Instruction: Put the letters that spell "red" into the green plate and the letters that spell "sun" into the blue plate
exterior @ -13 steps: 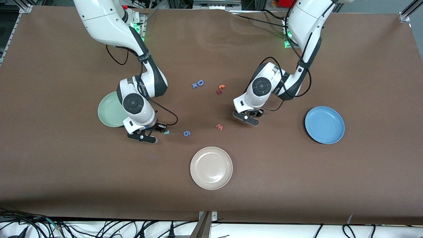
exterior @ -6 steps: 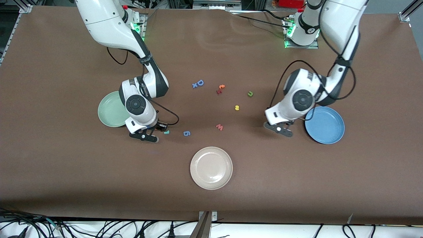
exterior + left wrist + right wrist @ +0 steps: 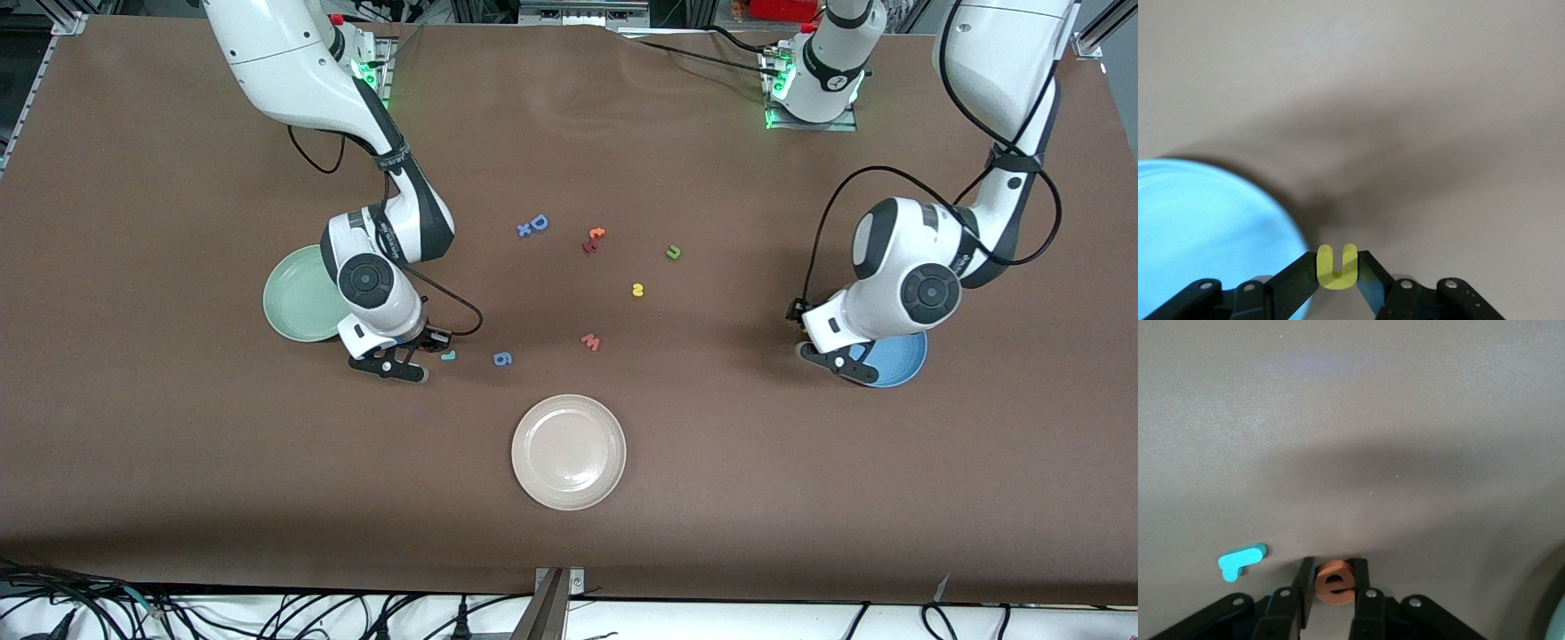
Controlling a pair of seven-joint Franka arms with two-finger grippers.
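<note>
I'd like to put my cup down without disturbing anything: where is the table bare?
Bare cloth lies between the beige-white plate and the blue plate, and nearer the camera than the green plate. It is crowded mid-table: blue "D", olive "n", yellow "s", red "w", blue "6".

Foam letters read as characters: orange "e" (image 3: 1334,583), yellow "u" (image 3: 1337,267), each pinched between gripper fingers. On the tabletop, mid-table: blue "D" (image 3: 539,222), blue "6" (image 3: 503,358), red "w" (image 3: 591,341). No printed labels legible.
</note>
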